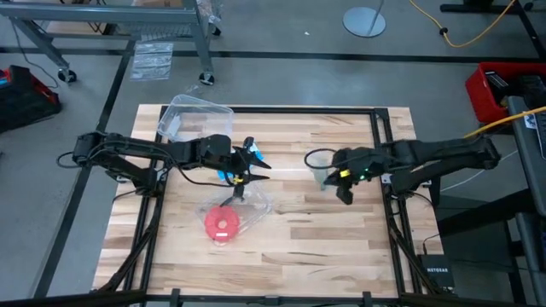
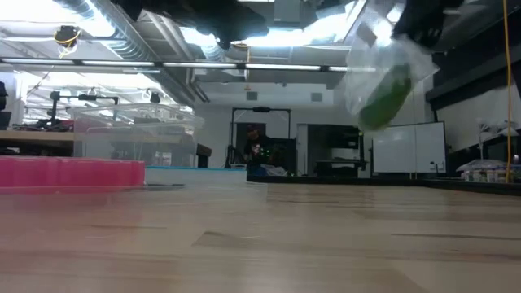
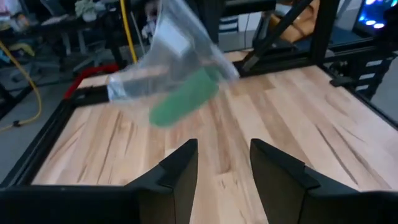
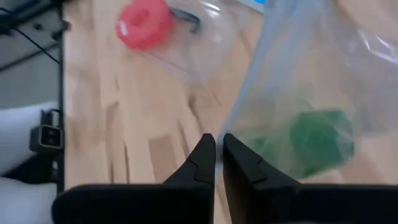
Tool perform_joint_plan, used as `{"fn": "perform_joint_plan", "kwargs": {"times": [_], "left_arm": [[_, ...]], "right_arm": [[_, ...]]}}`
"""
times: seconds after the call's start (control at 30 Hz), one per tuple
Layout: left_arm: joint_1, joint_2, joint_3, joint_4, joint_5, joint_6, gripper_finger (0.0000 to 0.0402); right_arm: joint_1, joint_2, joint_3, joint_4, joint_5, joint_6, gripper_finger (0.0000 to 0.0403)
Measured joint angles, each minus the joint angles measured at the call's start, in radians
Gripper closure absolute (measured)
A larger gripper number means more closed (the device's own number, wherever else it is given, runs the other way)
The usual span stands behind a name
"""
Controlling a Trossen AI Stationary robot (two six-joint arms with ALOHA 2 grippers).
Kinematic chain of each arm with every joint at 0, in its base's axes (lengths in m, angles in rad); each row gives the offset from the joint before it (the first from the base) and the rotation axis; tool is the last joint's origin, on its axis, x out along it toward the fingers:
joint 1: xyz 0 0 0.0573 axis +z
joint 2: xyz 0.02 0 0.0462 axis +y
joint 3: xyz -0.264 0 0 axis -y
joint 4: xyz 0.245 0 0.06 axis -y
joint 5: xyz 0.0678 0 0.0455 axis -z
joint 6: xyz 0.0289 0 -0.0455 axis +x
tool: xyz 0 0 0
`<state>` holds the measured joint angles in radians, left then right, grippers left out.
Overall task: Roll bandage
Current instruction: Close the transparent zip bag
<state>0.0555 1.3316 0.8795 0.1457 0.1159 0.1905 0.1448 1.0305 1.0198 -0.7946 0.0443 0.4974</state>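
Bandage (image 3: 184, 99), a dark green bundle, hangs above the wooden desk (image 1: 341, 230) inside a clear plastic bag (image 3: 168, 59) that is pinched by the right tool (image 4: 216, 152), whose fingers are clenched on the bag's film. In the left wrist view the bundle reads as a short roll with its long axis tilted, one end lower and nearer that camera, the other higher and deeper in the bag. The low view shows the bag (image 2: 387, 69) cut off by the picture's upper edge, the green mass (image 2: 383, 98) sagging in its lower corner, blurred, so no fold or loose end can be made out. From above, the bag (image 1: 320, 170) is only a pale patch beside the right tool (image 1: 341, 189), and the bandage inside it is hard to see there.

The left tool (image 3: 224, 165) hovers near the middle of the desk with its fingers apart, released and grasping nothing. Beneath it in the high view lie a red round disc (image 1: 223, 224) on more clear wrapping (image 1: 252, 209) and a blue item (image 1: 226, 176) mostly hidden by the arm. A clear plastic tub (image 1: 194, 119) sits at the desk's far left corner. Whitish marks on the red disc (image 4: 144, 23) cannot be read, and no other writing is legible on the desk.
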Motion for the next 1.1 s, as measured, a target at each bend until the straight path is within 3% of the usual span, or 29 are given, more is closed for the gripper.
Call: {"fn": "perform_joint_plan", "kwargs": {"times": [0.17, 0.3, 0.67, 1.1], "left_arm": [[0.000, 0.076, 0.000, 0.112, 0.039, 0.000, 0.0263], [0.000, 0.121, 0.000, 0.191, 0.042, 0.023, 0.0263], [0.000, 0.131, 0.000, 0.256, 0.176, -0.078, 0.0263], [-0.002, 0.138, 0.000, 0.263, 0.277, -0.103, 0.0263]], "right_arm": [[0.000, 0.032, -0.168, 0.343, -0.068, -0.035, 0.0389], [0.000, 0.097, -0.218, 0.511, -0.129, -0.041, 0.0388], [0.000, 0.296, -0.220, 0.760, -0.246, -0.084, 0.0389], [0.000, 0.349, -0.220, 0.991, -0.274, -0.085, 0.0388]]}}
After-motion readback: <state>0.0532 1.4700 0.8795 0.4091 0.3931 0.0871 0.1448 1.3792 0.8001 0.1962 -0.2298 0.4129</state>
